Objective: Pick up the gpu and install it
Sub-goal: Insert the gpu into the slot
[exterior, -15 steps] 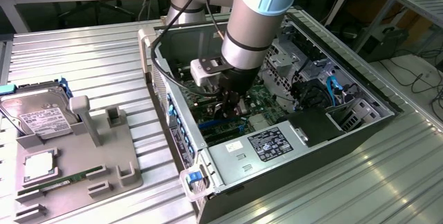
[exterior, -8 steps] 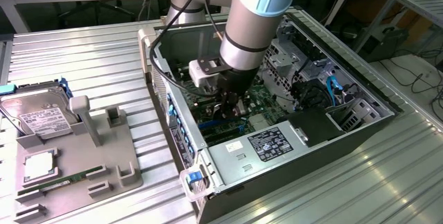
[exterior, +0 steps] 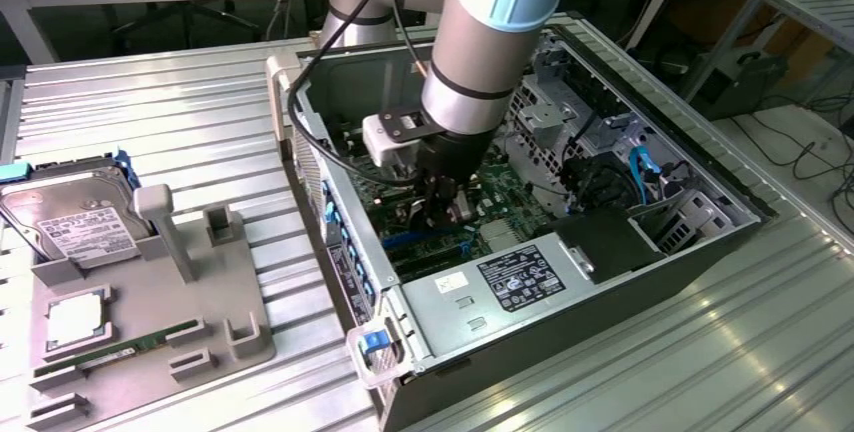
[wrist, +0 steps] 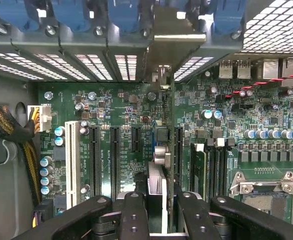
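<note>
My gripper [exterior: 441, 214] is deep inside the open computer case [exterior: 694, 167], low over the green motherboard [wrist: 121, 107]. In the wrist view the gpu [wrist: 159, 182] runs edge-on away from my gripper [wrist: 161, 220], and the black fingers [wrist: 134, 215] are shut on its sides. Its silver end bracket [wrist: 179, 40] lies against the case's rear slot openings. The card stands upright along a long black slot [wrist: 178, 150] on the board. I cannot tell whether its lower edge is seated in the slot.
Empty black expansion slots [wrist: 114, 160] and a white one [wrist: 72, 160] lie beside the card, and memory slots and the CPU socket [wrist: 264, 192] lie on its other side. The power supply [exterior: 514, 282] sits near the case's rear. A grey fixture [exterior: 200, 322] holds a hard drive [exterior: 74, 217] and a memory stick [exterior: 127, 350].
</note>
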`<state>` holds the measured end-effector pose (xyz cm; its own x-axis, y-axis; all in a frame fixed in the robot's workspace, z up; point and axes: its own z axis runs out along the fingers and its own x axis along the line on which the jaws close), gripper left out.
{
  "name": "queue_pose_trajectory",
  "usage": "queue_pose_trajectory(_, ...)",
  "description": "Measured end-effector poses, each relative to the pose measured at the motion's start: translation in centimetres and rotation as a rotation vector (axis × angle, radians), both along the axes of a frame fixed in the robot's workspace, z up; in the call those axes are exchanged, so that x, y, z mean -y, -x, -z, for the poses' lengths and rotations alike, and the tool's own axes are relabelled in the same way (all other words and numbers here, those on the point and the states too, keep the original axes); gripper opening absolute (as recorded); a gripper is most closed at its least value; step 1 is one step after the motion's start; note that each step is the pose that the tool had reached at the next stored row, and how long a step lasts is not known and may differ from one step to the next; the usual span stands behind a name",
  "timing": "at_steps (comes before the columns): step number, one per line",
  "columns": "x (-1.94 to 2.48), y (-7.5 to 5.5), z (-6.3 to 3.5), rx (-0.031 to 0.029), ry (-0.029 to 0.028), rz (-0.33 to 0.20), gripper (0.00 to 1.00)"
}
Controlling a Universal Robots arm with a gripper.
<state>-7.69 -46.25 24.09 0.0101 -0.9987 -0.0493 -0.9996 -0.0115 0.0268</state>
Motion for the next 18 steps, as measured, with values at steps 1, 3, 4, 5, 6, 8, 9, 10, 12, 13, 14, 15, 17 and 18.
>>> queue_pose_trajectory(1, 0.00, 0.07, 0.00, -0.0001, 0.0004, 0.000, 0.28)
queue_pose_trajectory(3, -0.01, 0.29, 0.11, -0.0001, 0.0002, 0.000, 0.28)
queue_pose_trajectory(4, -0.01, 0.29, 0.15, 0.0000, 0.0001, 0.000, 0.28)
queue_pose_trajectory(5, -0.01, 0.30, 0.19, -0.0001, 0.0002, 0.000, 0.28)
queue_pose_trajectory(6, -0.01, 0.30, 0.22, -0.0001, 0.0002, 0.000, 0.28)
queue_pose_trajectory(8, -0.01, 0.30, 0.30, -0.0002, 0.0002, 0.000, 0.28)
queue_pose_trajectory(9, -0.01, 0.30, 0.33, -0.0002, 0.0002, 0.000, 0.28)
queue_pose_trajectory(10, -0.01, 0.30, 0.38, -0.0001, -0.0001, 0.000, 0.28)
queue_pose_trajectory(12, -0.01, 0.30, 0.53, -0.0007, 0.0002, 0.000, 0.28)
queue_pose_trajectory(13, -0.01, 0.30, 0.62, -0.0009, 0.0002, 0.000, 0.28)
queue_pose_trajectory(14, -0.01, 0.30, 0.75, -0.0013, 0.0001, 0.000, 0.28)
queue_pose_trajectory(15, -0.01, 0.30, 0.81, -0.0015, 0.0002, 0.000, 0.28)
queue_pose_trajectory(17, 0.00, 0.30, 0.83, -0.0019, 0.0004, 0.000, 0.28)
queue_pose_trajectory(18, 0.00, 0.30, 0.83, -0.0019, 0.0005, 0.000, 0.28)
